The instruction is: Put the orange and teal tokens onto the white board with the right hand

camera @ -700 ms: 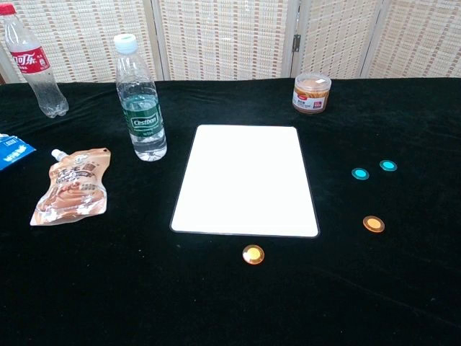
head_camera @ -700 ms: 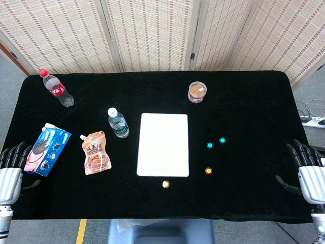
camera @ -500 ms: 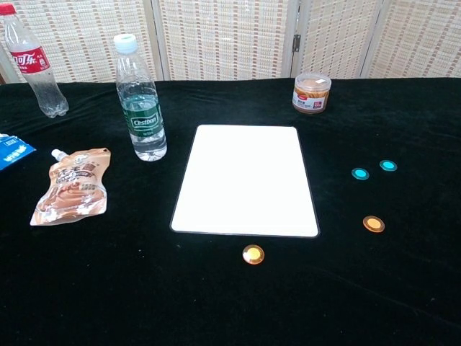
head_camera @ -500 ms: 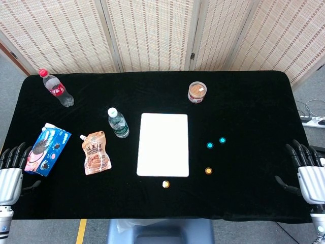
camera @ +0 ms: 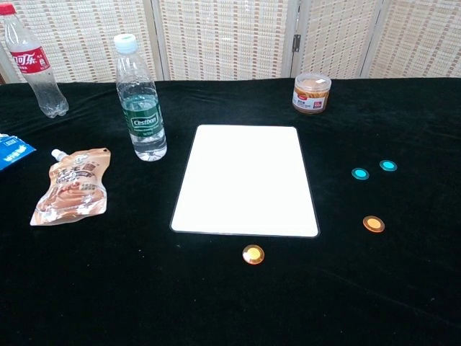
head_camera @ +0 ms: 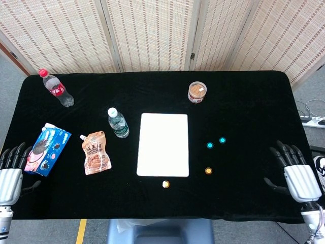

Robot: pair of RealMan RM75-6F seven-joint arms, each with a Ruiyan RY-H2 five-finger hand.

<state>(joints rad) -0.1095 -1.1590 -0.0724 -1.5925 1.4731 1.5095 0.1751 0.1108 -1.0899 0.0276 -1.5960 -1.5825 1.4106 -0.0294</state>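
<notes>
Head view shows the right hand [head_camera: 294, 175] spread and empty, so next it must reach an orange token [head_camera: 208, 171].

White board [head_camera: 163, 145], blank rounded rectangle, lies flat mid-bench, long side running front to back. Nothing on it. Two teal tokens [camera: 360, 174] [camera: 388, 166] flat on the cloth to its right, near each other. One orange token [camera: 373, 224] nearer the front on that side, another orange token [camera: 253, 254] just off the board's front edge.
</notes>
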